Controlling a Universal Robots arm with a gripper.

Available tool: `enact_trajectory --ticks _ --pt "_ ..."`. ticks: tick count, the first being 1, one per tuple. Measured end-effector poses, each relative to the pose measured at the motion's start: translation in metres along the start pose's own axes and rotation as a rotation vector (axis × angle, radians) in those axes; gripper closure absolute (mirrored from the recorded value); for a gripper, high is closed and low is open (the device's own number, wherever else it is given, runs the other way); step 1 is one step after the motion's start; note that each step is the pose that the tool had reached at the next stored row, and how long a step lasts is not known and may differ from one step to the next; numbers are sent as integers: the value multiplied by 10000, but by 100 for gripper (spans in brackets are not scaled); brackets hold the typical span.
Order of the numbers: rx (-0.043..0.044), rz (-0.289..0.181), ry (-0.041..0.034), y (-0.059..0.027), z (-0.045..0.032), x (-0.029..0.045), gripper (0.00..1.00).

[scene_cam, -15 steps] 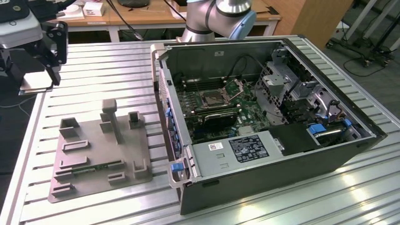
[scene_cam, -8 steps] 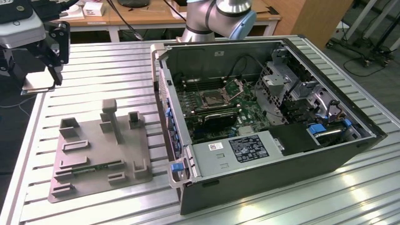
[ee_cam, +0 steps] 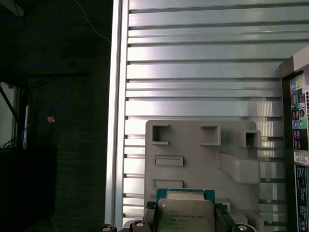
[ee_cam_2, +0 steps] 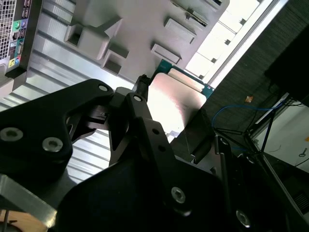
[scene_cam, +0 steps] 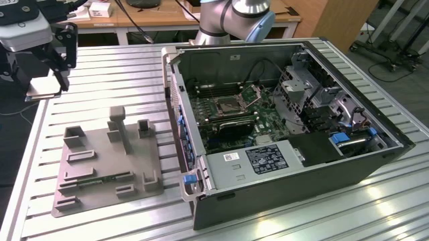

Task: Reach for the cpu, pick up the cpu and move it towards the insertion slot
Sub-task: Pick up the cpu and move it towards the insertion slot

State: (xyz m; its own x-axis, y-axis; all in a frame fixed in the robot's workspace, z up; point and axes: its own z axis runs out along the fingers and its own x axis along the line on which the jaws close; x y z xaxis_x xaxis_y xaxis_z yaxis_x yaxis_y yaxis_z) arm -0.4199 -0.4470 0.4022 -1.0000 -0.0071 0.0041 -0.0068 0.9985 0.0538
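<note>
In the exterior view my gripper (scene_cam: 55, 84) hangs above the table's far left edge, shut on the cpu (scene_cam: 44, 90), a flat silvery square held clear of the table. Both wrist views show the cpu (ee_cam: 186, 215) (ee_cam_2: 174, 99) with its thin green rim, clamped between the black fingers (ee_cam: 150, 218) (ee_cam_2: 140, 104). The insertion slot (scene_cam: 230, 105) is a square socket with a dark centre and silver frame. It lies inside the open computer case (scene_cam: 348, 170) towards the exterior view's right, well away from the gripper, with its hinged plate raised beside it.
A grey moulded fixture (scene_cam: 137, 163) (ee_cam: 203, 154) (ee_cam_2: 130, 29) with posts and pockets lies on the slatted metal table (scene_cam: 107, 85) below the gripper, with a green memory stick (scene_cam: 94, 182) in it. The table's left edge (ee_cam: 116, 121) is close. The arm's base (scene_cam: 234, 20) stands behind the case.
</note>
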Motion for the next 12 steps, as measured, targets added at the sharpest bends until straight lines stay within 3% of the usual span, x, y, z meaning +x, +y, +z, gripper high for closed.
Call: enact_trajectory --ticks 12 --pt "0 0 0 0 0 -57 46"
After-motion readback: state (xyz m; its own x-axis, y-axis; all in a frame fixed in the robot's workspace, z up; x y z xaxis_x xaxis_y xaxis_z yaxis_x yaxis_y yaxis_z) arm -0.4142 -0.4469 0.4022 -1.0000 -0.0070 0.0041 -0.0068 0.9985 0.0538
